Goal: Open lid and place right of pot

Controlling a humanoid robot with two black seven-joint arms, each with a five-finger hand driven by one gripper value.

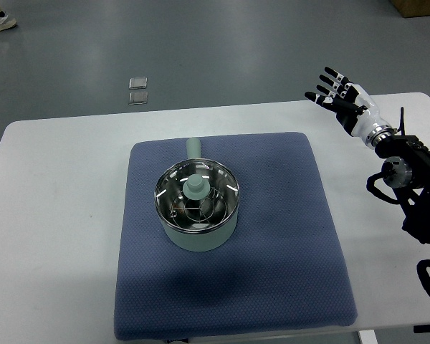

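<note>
Lid (196, 188) on pot (198, 228), pot on mat (272, 251), mat on table (50, 215).

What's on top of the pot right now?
A glass lid with a pale green knob sits on the pot, closed. Reflections blur what lies inside. The right hand hovers far off, fingers spread.

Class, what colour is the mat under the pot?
The mat is dark blue with a fine dotted texture, seen in the top view.
</note>
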